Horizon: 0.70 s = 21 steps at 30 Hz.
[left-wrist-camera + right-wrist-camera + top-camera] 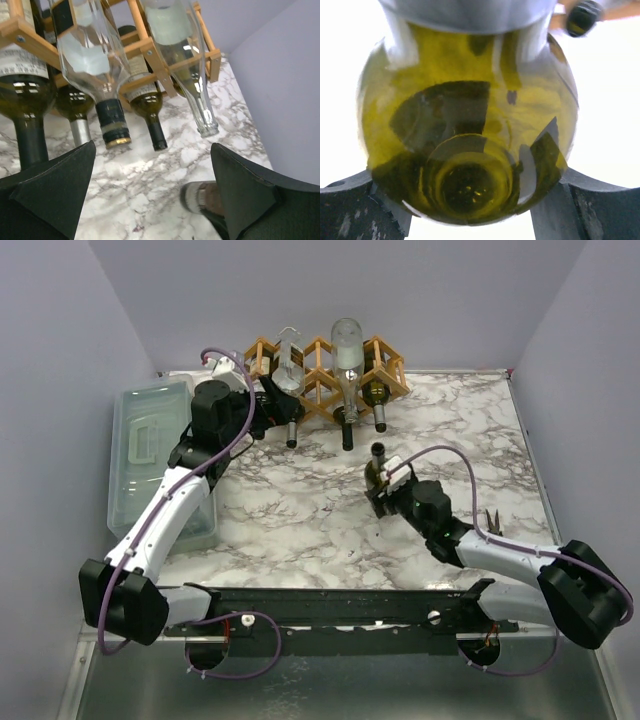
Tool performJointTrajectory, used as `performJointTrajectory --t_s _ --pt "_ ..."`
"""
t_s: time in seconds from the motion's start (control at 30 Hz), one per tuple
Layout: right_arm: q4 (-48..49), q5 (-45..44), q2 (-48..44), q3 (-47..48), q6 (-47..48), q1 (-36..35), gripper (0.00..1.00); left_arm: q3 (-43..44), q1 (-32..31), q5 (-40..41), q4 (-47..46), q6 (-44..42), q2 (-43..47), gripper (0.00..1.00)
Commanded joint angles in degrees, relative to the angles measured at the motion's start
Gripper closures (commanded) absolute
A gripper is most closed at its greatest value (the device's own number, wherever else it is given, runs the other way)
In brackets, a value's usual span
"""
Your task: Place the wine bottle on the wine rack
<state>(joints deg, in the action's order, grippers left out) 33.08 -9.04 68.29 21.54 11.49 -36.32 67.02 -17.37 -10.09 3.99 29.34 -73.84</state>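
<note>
Clasping the olive-green glass wine bottle (378, 462), right gripper (385, 488) held it over the grey-veined marble table (300, 515), short of the light-brown wooden lattice wine rack (320, 365), left gripper (268, 412) spread wide beside it.

**Bottle held mid-table, rack at the far edge**

The right gripper (385, 485) clasps a dark wine bottle (378, 466) over the marble table (300, 515), its neck pointing up. Other bottles (347, 350) lie in the rack. The left gripper (272, 412) sits by the rack's left end, near a plastic box (145, 445).
</note>
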Motion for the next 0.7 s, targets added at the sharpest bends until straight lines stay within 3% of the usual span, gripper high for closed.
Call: performJointTrajectory --t_s 0.0,0.23,0.37,0.5,0.67 --pt "3.56 3.52 0.86 1.15 8.04 -5.76 0.99 -4.51 -0.16 -5.95 4.14 6.35 7.41 0.01" --pt "4.45 7.11 4.22 2.37 17.89 -11.7 0.99 -10.36 0.05 -14.81 18.31 10.19 19.44 0.03" --pt "4.17 3.31 5.88 2.52 24.98 -15.76 0.99 -13.8 0.02 -20.65 24.98 12.51 23.51 0.08" --pt "3.74 4.24 7.57 2.56 30.21 -18.22 0.99 -19.15 0.05 -27.81 25.72 16.77 23.98 0.15" --pt "7.09 6.75 9.75 0.65 37.41 -20.68 0.99 -24.04 -0.11 -29.12 25.6 18.21 21.36 0.21"
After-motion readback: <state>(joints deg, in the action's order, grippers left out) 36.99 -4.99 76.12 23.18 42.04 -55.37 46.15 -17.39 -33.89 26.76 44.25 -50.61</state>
